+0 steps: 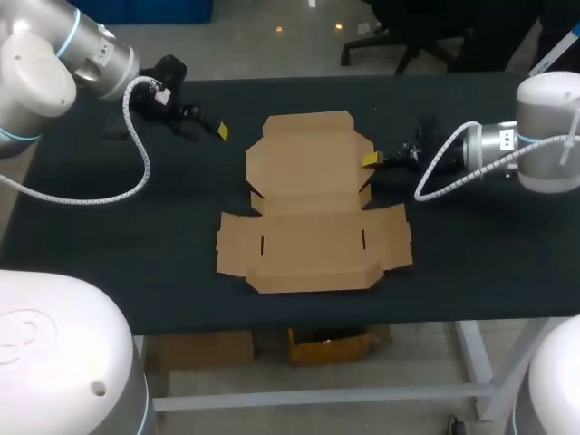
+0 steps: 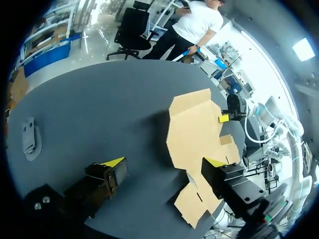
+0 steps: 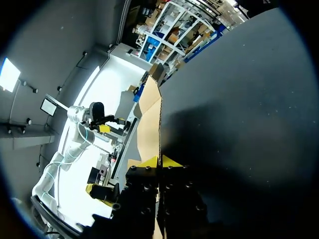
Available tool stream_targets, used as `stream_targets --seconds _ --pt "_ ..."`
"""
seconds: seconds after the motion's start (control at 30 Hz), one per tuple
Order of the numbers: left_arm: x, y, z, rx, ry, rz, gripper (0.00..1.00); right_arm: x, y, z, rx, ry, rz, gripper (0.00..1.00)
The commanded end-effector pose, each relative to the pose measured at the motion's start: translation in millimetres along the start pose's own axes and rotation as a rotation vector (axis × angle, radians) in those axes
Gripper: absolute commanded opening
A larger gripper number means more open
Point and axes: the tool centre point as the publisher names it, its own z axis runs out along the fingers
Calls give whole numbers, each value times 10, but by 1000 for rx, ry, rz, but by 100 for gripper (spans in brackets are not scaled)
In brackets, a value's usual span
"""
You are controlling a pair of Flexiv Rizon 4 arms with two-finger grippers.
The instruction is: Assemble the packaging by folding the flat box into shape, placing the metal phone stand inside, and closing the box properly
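Observation:
The flat brown cardboard box (image 1: pixel 313 204) lies unfolded in the middle of the black table (image 1: pixel 136 236). My right gripper (image 1: pixel 372 160) is at the right edge of the box's far half. In the right wrist view this gripper (image 3: pixel 158 162) is shut, and a thin side flap (image 3: pixel 149 124) runs edge-on into its yellow tips. My left gripper (image 1: pixel 220 131) hovers open at the far left, apart from the box. In its own view the left gripper (image 2: pixel 164 162) has the box (image 2: pixel 197 134) ahead of it. The grey metal phone stand (image 2: pixel 28 137) lies flat off to its side.
The table's front edge (image 1: pixel 299 319) runs just below the box. A white cable (image 1: pixel 136 154) hangs from my left arm over the table's left part. Bare black tabletop lies to the left and right of the box.

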Motion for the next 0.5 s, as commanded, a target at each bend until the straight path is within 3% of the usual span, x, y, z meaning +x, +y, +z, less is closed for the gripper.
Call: stream_targets --seconds 0.03,0.43,0.5 --pt "2 2 -5 -1 -1 0 100 -27 11 0 2 11 -1 0" --pt "2 2 -5 -1 -1 0 100 51 108 24 -22 43 -47 0" --pt "8 -15 22 32 4 23 100 89 127 14 -34 52 -62 0"
